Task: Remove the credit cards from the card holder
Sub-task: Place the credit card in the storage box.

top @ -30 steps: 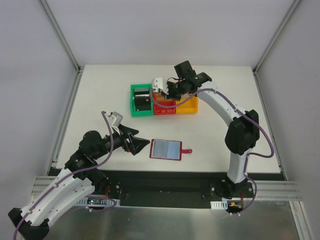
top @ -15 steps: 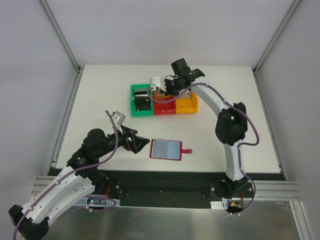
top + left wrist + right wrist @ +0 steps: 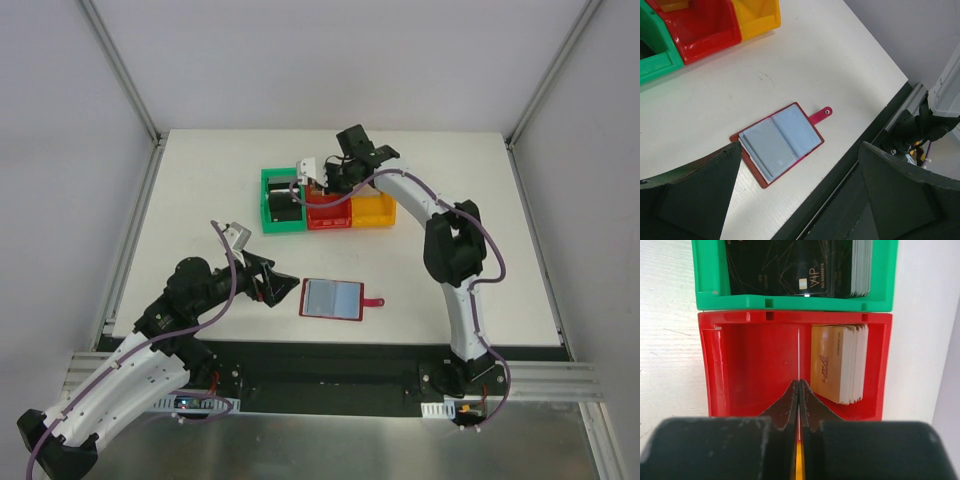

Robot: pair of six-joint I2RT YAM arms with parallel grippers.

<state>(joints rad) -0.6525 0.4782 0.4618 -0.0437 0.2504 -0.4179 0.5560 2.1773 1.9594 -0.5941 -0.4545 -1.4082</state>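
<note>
The card holder lies open and flat near the table's front edge, grey-blue lining up and its red tab pointing right; the left wrist view shows the card holder with its sleeves. My left gripper is open just left of it, well above the table, with nothing between its fingers. My right gripper hangs over the red bin, shut on a thin credit card seen edge-on as a white line. More credit cards stand stacked in that red bin.
A green bin left of the red one holds black cards. A yellow bin sits to the right. The table's dark front rail runs close to the card holder.
The right arm has swung left along the row of bins, the card still pinched, and now sits over the red bin. The left gripper has stayed where it was.
</note>
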